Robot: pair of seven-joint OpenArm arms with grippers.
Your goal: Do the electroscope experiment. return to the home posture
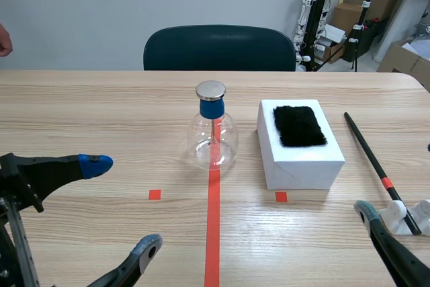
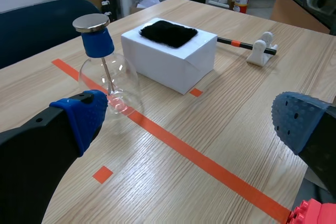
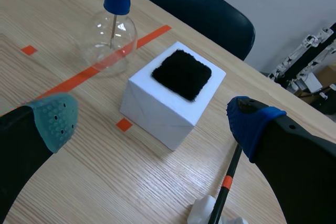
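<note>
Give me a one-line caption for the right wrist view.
Open right tool above the table, facing a white box topped with black fur, electroscope flask beyond, black rod beside.

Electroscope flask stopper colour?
Blue stopper; shows best in the left wrist view.

On the desk (image 1: 101, 105) ahead of me, the electroscope (image 1: 213, 140) stands centre; the box (image 1: 299, 162) sits just right of it, a fur pad (image 1: 299, 126) on top, the rod (image 1: 366, 151) farther right, resting on its stand (image 1: 422, 212).
</note>
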